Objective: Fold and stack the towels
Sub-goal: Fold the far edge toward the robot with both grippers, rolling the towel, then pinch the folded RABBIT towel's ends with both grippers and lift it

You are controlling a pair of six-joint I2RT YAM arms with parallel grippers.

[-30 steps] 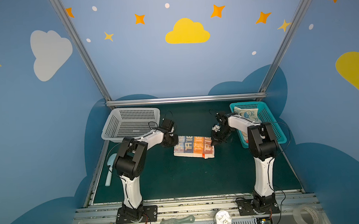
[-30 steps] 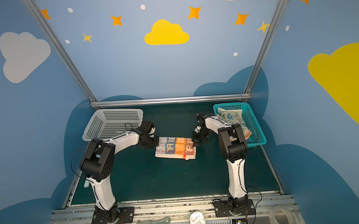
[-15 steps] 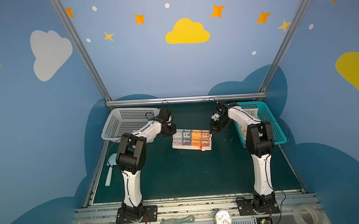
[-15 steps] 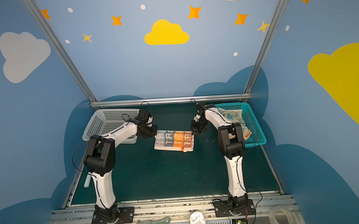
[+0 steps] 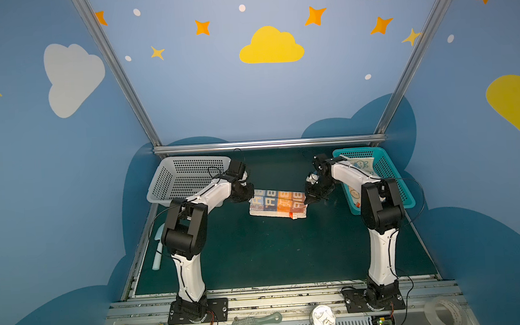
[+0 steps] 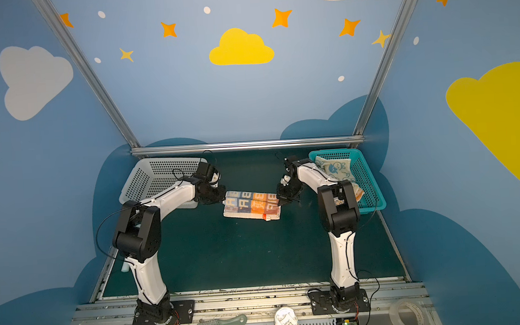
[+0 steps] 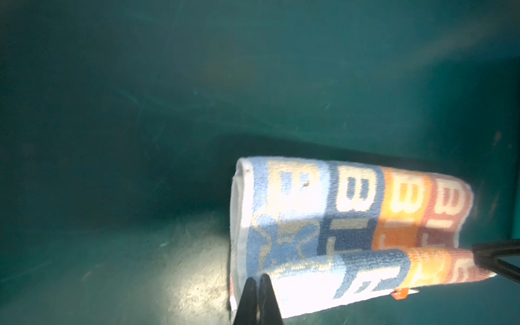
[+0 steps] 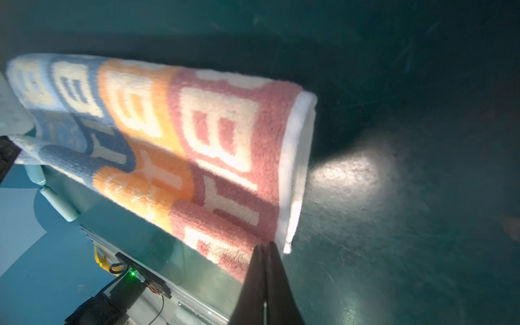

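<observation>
The left hand (image 7: 256,279) and right hand (image 8: 264,248) each pinch a corner of the striped towel (image 5: 276,203), half folded; other towels (image 6: 335,168) lie unfolded in the teal basket (image 6: 365,175) beside it; nothing stacked.

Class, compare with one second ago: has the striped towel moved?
Yes. The striped towel has shifted away from the camera, so its near edge now lies closer to the back rail.

The striped terry towel (image 5: 276,204) is lying centrally on the dark green counter (image 5: 273,252), between the left tool (image 7: 256,278) and the right tool (image 8: 264,246). A white perforated plastic basket (image 5: 188,173) is sitting behind-left; behind-right, a teal plastic basket (image 5: 387,166) is holding a cream rabbit-print towel (image 5: 359,165).
</observation>
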